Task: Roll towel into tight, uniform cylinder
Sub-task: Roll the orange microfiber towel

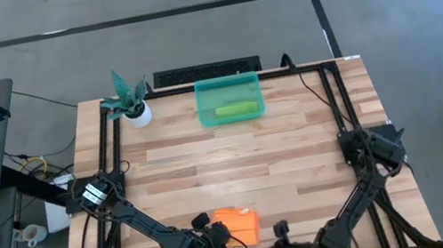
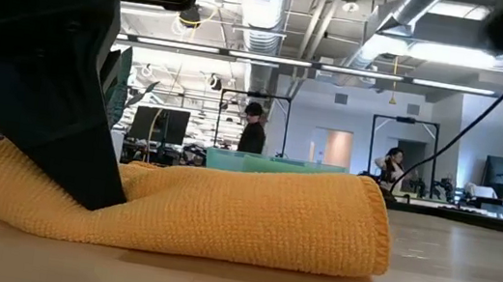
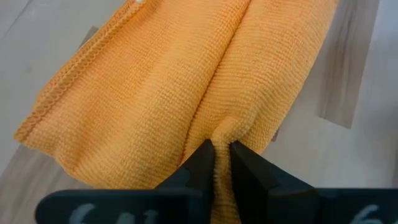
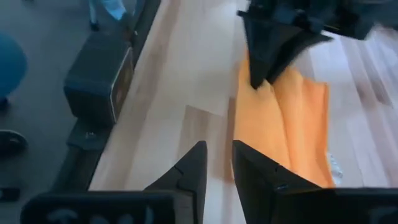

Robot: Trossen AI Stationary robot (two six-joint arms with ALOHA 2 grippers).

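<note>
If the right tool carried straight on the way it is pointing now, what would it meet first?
Most likely the orange towel, which lies just ahead of the right tool on the bare wood; beyond it is the left tool, pinching the towel's far edge. Depth is hard to judge here.

A wooden bench [image 1: 237,162] carries an orange towel [image 1: 237,225] at 6 o'clock, a green bin [image 1: 229,99] at 12, a potted plant [image 1: 129,99] at 11

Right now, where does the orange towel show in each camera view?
High view: orange towel at the table's near edge, bottom centre.
Low view: fills the foreground.
Left wrist view: upper centre, a fold pinched by the left end effector.
Right wrist view: right of centre.
Shared landmark: the left end effector on the towel.
</note>
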